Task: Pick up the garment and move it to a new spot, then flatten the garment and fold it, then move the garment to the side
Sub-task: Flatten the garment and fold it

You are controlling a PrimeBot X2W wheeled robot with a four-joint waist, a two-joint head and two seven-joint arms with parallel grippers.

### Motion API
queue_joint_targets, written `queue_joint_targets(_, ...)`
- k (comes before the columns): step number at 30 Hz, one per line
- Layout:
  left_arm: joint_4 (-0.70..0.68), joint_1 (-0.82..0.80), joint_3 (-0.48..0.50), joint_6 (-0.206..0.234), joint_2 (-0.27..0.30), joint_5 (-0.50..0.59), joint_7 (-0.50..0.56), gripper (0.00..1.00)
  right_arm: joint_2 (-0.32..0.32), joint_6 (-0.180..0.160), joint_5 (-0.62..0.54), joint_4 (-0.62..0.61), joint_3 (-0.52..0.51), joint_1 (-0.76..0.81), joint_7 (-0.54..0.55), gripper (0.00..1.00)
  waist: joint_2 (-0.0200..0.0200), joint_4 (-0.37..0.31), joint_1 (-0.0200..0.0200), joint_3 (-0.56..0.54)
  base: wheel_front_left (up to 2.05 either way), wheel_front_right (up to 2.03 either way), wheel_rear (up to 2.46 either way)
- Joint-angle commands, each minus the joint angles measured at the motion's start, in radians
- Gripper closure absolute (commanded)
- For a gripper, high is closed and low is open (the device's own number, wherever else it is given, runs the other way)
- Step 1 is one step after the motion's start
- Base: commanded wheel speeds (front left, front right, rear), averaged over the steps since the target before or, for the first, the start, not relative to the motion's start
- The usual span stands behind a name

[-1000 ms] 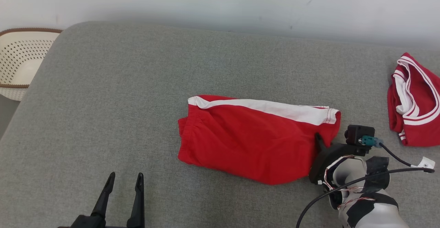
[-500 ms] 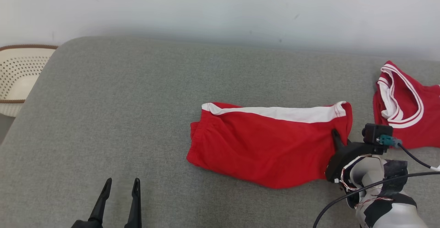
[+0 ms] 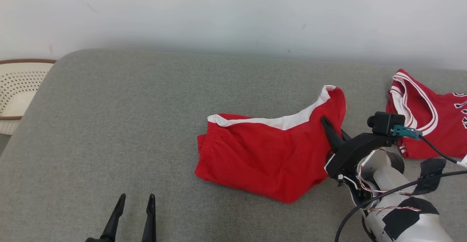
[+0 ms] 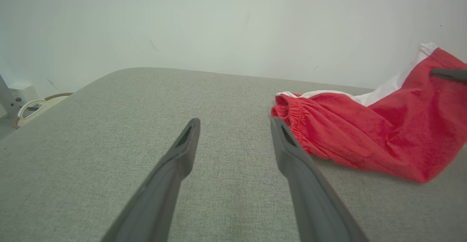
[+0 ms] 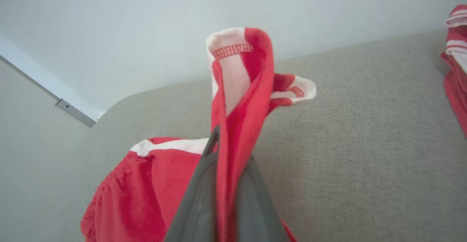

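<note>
The garment, red shorts with a white side stripe, lies folded on the grey cushion. My right gripper is shut on the garment's right hem end and holds that end lifted off the cushion. In the right wrist view the red cloth stands pinched between the two dark fingers, its white-lined hem curling above them. The elastic waistband end rests on the cushion. My left gripper is open at the lower left, well clear of the garment, with nothing between its fingers.
A red jersey with white trim lies at the cushion's right end. A cream perforated basket stands off the cushion's left edge. A pale wall runs behind. Bare cushion spreads left of the garment.
My right gripper has shut on the garment's right hem end and lifted it off the cushion. The head camera has shifted. The left gripper stays open in place.
</note>
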Motion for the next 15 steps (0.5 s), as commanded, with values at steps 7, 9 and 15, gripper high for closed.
queue_joint_targets(7, 0.012, -0.006, -0.028, -0.005, -0.008, -0.009, -0.004, 0.0, -0.005, -0.001, 0.118, -0.08, 0.05, 0.012, 0.046, 1.0, -0.0001, 0.042, 0.0001, -0.007, 0.0, 0.0, 0.0)
queue_joint_targets(9, 0.017, -0.011, -0.04, -0.007, -0.012, -0.01, -0.005, 0.0, 0.006, -0.001, 0.13, -0.076, 0.06, 0.001, 0.051, 1.0, -0.0001, 0.055, 0.0001, -0.008, 0.0, 0.0, 0.0)
queue_joint_targets(15, 0.032, -0.022, -0.068, -0.014, -0.019, -0.015, -0.005, 0.0, 0.052, -0.001, 0.15, -0.026, 0.09, -0.031, 0.045, 1.0, -0.0001, 0.089, 0.0001, -0.014, 0.0, 0.0, 0.0)
